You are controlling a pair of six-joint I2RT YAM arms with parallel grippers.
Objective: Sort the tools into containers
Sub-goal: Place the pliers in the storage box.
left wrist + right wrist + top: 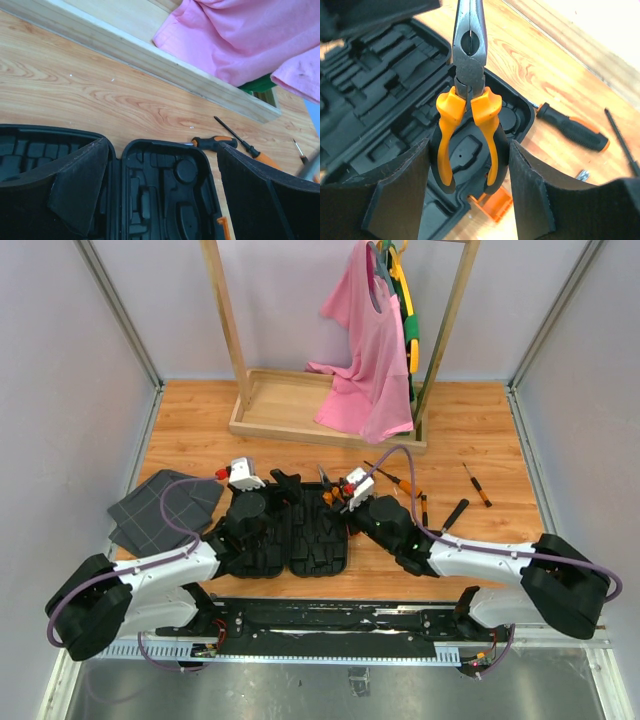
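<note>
The pliers (468,107) are clamped at the handles between R gripper (467,167) jaws, above the tool case (380,85); judged stiff, nose-heavy. L gripper (162,160) jaws wide apart, empty.

Orange-and-black pliers (467,75), black case (318,540), grid-patterned grey fabric (160,510)

The right gripper (470,150) presses its fingers (400,195) against the orange-and-black handles of the pliers (469,95), held over the open black tool case (375,85) with the steel nose pointing away across its moulded slots. The orange latch (495,202) sits on the case's right rim. Beyond the case's right rim, an orange-and-black screwdriver (572,129) lies on the wooden tabletop (535,65).
</note>
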